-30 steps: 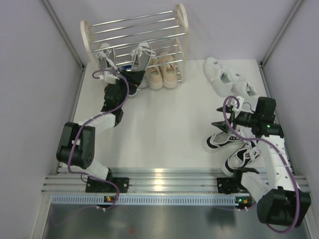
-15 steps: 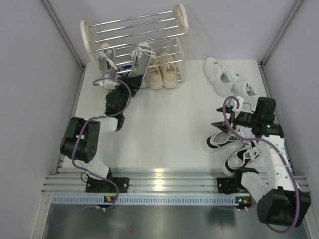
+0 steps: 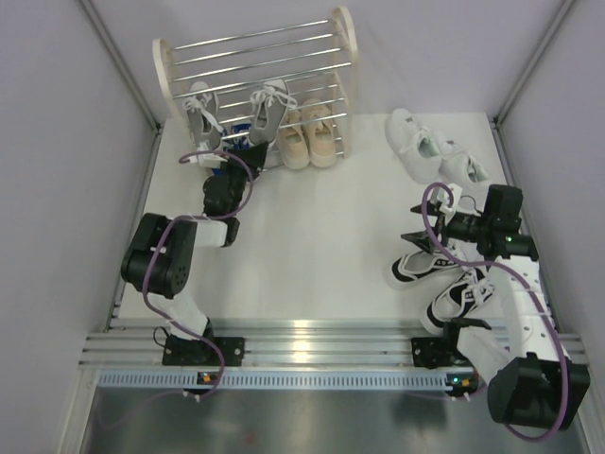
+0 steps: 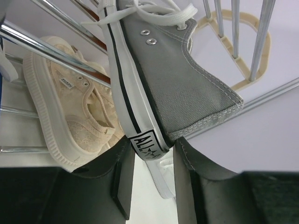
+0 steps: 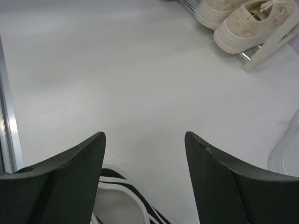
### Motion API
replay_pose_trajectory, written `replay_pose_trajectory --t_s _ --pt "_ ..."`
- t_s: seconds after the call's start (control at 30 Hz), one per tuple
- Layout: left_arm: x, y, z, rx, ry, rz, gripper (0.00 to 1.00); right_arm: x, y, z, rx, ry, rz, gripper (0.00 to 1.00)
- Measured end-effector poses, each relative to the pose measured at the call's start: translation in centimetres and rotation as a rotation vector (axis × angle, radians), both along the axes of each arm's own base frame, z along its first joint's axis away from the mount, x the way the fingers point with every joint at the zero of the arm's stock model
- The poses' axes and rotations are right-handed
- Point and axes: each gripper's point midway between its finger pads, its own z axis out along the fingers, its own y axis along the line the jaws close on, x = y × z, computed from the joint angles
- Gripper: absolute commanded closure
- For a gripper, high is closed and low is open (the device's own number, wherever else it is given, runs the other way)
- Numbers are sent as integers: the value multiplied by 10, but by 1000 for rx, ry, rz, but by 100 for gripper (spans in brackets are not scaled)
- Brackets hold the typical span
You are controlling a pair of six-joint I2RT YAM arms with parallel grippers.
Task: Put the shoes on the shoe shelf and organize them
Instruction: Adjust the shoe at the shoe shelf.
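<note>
Shoes are crowding the far side of the surface (image 3: 312,218). The shoe shelf (image 3: 164,76) is standing in the far left corner, and a tier above its lowest is carrying one grey shoe (image 3: 201,109) near the left side panel. A second grey shoe (image 4: 187,88) is beside it toward the middle, and the beige pair (image 3: 309,132) is filling the right half. The second grey shoe is leaning tilted across the chrome rods (image 4: 42,42), toe into the shelf and heel pointing toward the near edge, just beside the beige pair. The all-white pair (image 3: 425,151) is sitting loose near the far right corner, well apart from the shelf. The black-and-white pair (image 3: 425,265) is lying by the right edge, closer to the near edge.

The left pincer (image 4: 153,142) is reaching at the front of the shelf, with the rods and the beige pair sitting close on one side of it. Its fingers (image 4: 122,182) are standing partly apart and flanking the heel of the second grey shoe. Both are looking to be against it, but whether they are squeezing it cannot be told. The right pincer (image 5: 144,135) is hanging over the black-and-white pair with its fingers spread wide, holding nothing
</note>
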Motion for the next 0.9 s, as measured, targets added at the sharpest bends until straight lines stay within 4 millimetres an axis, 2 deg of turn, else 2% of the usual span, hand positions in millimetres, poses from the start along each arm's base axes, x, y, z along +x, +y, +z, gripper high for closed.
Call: replay_pose_trajectory --t_s 0.07,0.2,0.37,0.6,0.9 --pt "1 2 2 -12 -9 10 83 0 0 -1 0 4 0 31" --pt "1 4 4 -17 -18 23 100 -1 0 -1 -3 4 1 31" --pt "0 7 5 -17 -19 42 100 -2 0 -2 -2 8 2 31" --pt "-16 22 7 -17 -20 111 100 -2 0 -3 -4 8 3 31" --pt "-15 35 11 -64 -21 195 100 -2 0 -3 -5 10 4 31"
